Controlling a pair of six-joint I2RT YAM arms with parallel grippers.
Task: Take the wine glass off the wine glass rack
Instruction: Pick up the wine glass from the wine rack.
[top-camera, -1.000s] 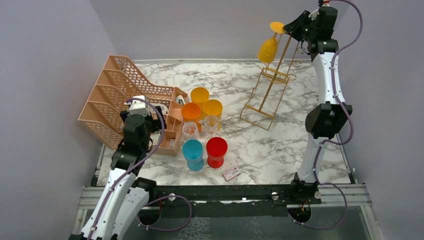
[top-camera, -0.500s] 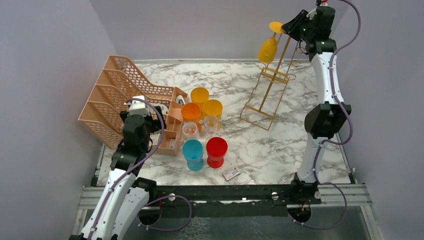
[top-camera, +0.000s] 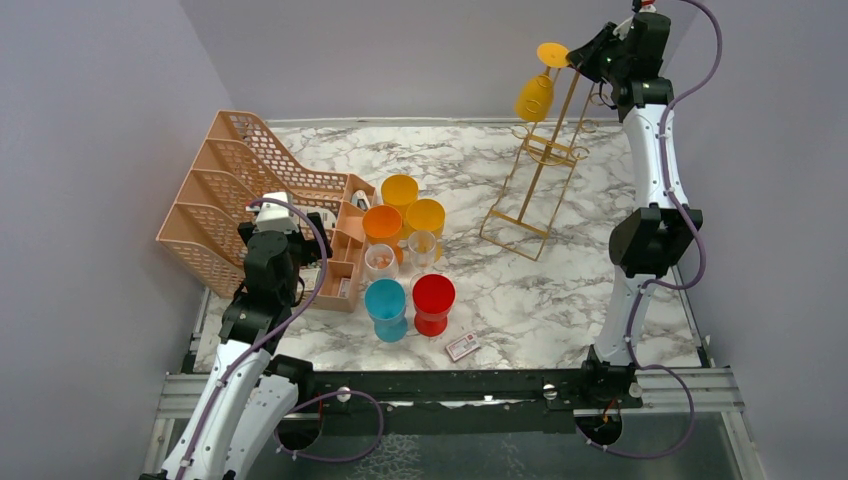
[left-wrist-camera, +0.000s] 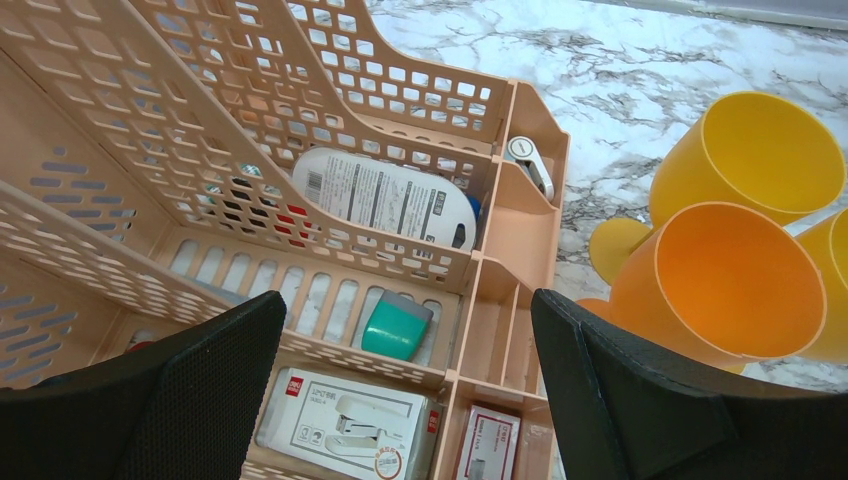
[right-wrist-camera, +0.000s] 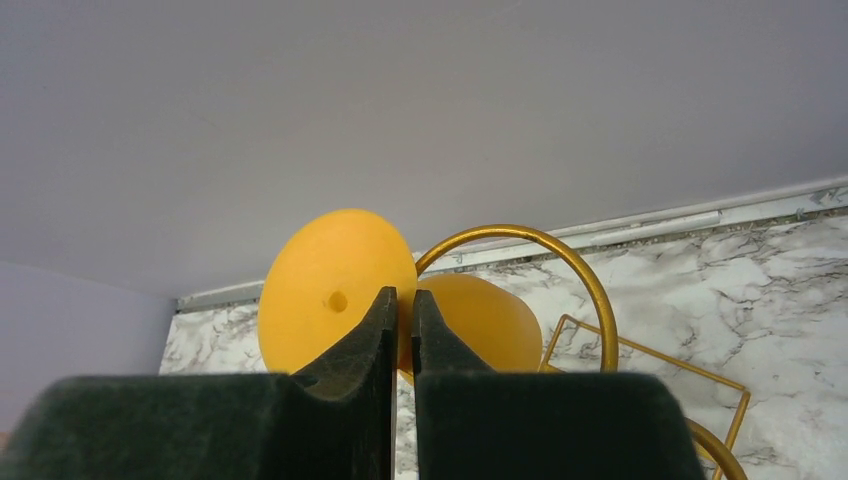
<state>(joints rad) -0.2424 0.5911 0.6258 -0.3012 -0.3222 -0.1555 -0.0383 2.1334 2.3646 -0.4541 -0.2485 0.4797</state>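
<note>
The yellow wine glass hangs upside down at the top of the gold wire wine glass rack, at the back right of the marble table. Its round foot is uppermost. My right gripper is shut on the edge of that foot. In the right wrist view the gripper has its jaws pinched on the foot of the glass, with the bowl and a gold rack loop behind. My left gripper is open and empty above the peach organizer.
A peach mesh file organizer with stationery stands at the left. Several plastic cups, orange, yellow, blue and red, cluster mid-table. A small card lies near the front edge.
My right gripper and the wine glass have stayed in place at the top of the rack. The left arm has not moved.
</note>
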